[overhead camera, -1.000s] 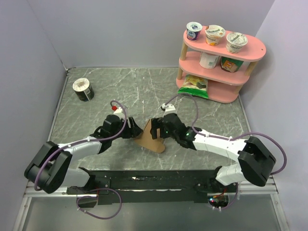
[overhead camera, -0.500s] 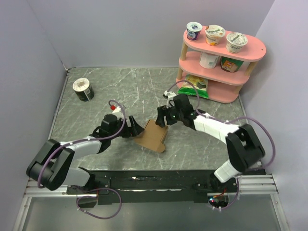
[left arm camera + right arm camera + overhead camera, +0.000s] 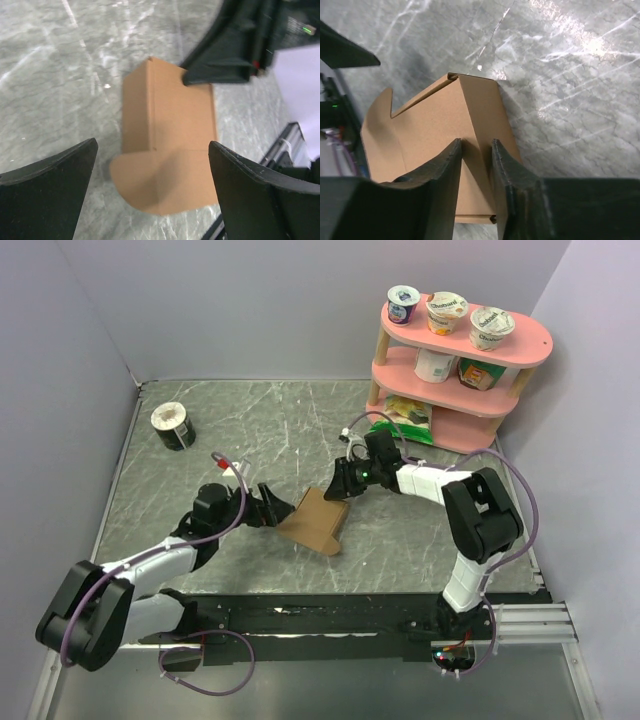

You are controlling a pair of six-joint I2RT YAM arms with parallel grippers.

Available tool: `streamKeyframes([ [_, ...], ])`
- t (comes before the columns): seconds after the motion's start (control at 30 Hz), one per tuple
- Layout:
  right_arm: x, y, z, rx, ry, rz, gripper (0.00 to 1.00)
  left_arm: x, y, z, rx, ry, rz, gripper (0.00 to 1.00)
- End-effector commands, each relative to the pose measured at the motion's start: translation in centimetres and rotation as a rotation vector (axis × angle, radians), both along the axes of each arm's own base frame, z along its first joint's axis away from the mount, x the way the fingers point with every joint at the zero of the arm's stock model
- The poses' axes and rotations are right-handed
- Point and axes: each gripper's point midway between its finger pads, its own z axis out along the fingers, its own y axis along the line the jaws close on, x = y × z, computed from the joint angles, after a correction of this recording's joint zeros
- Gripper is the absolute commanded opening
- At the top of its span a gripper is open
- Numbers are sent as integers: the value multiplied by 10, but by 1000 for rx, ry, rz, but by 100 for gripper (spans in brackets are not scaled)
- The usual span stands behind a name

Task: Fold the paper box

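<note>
Lying on the grey marbled desk [image 3: 250, 420] near its middle, the paper box [image 3: 315, 520] is a plain brown cardboard piece, partly folded. One panel is raised along a crease, and a rounded flap spreads flat at the end nearer the arm bases.

The left gripper [image 3: 272, 508] sits just beside the box's left edge with its jaws spread wide and nothing between them. In the left wrist view the left gripper [image 3: 152, 145] frames the box [image 3: 167, 150] from either side without touching it.

The right gripper [image 3: 345, 485] is at the box's far edge. In the right wrist view its fingers [image 3: 440, 175] are drawn close together, with a narrow gap straddling the crease of the box [image 3: 435, 120]. Whether they actually pinch the cardboard I cannot tell. From the left wrist, the tip of the right gripper [image 3: 220, 70] meets the box's top edge.

A round black-and-white tub [image 3: 172, 426] stands well apart at the far left of the desk. A pink tiered shelf [image 3: 505, 335] with cups stands at the far right.
</note>
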Motion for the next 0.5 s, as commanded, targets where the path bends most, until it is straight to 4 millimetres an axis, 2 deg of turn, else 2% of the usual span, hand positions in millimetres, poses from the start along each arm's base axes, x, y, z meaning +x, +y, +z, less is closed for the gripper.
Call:
streamKeyframes([
  [0.0,5,-6,-15,4,62,1,30,-10,-9,34,-71,-150,-91,99],
  [0.17,19,-27,-23,29,132,-61,25,-20,-12,51,-112,-210,-135,97],
  [0.33,22,-36,-36,9,183,-81,24,-26,-14,68,-153,-264,-161,96],
  [0.47,24,-40,-41,-2,186,-91,25,-19,-9,64,-129,-262,-116,96],
])
